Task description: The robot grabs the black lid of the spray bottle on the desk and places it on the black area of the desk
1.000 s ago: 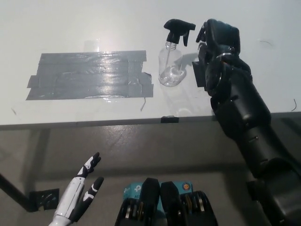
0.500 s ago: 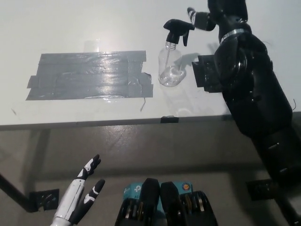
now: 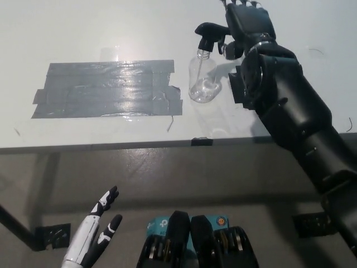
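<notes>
The black right hand (image 3: 245, 25) sits at the top of the frame, right of centre, with its back to the camera and its arm running down to the lower right corner. It is pressed up against the right side of the black lid (image 3: 211, 34) of the spray bottle (image 3: 203, 78). Its fingers are open, not closed on the lid but only beside it.

The lid, with its trigger and nozzle, is on top of the clear bottle, which stands upright on the white desk (image 3: 111, 28) in the upper middle of the frame. Just left of the bottle lies the black area (image 3: 106, 89), a broad patch of grey tape strips with a shiny surface; its right edge comes near the bottle's base.

The white left hand (image 3: 96, 229) rests at the lower left of the frame, below the desk edge, fingers spread and holding nothing.
</notes>
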You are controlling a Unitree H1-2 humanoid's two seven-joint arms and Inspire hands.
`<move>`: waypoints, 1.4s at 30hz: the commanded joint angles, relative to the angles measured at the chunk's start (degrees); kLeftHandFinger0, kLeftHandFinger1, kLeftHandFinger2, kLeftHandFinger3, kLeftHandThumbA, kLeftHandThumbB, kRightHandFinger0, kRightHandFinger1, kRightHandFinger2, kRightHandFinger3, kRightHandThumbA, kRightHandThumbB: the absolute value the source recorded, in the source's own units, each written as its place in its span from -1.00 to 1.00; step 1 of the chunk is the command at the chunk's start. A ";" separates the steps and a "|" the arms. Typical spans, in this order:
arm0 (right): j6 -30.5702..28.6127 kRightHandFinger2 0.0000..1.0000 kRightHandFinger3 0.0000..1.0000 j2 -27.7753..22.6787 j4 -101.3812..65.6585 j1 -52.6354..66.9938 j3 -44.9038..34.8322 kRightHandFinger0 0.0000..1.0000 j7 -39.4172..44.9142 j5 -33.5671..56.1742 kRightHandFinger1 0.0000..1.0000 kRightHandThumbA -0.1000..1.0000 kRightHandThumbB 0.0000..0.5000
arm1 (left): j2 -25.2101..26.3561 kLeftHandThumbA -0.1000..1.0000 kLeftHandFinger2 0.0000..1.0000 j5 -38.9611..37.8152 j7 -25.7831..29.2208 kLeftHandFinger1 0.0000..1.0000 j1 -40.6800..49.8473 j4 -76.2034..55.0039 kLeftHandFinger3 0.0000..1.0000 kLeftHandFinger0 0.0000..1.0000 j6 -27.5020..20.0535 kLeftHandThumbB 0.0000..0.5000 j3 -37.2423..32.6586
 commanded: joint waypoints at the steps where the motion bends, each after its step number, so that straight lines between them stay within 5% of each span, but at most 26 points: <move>1: -3.09 1.00 1.00 -0.61 3.19 -6.28 0.48 1.00 -1.48 1.64 1.00 0.35 1.00 | 0.57 1.00 1.00 0.02 0.16 1.00 -0.30 -1.66 1.00 1.00 -1.00 -0.29 0.43; 24: -3.17 1.00 1.00 1.61 4.95 -8.38 1.42 1.00 -2.12 4.23 1.00 0.53 1.00 | 0.38 1.00 1.00 -0.18 -0.01 1.00 0.82 -2.20 1.00 1.00 -0.73 -0.30 0.27; 42: -4.68 1.00 1.00 3.46 15.85 -11.89 2.23 1.00 -4.51 5.40 1.00 0.49 1.00 | 0.32 1.00 1.00 -0.12 0.07 1.00 0.42 -2.17 1.00 1.00 -0.56 -0.28 0.38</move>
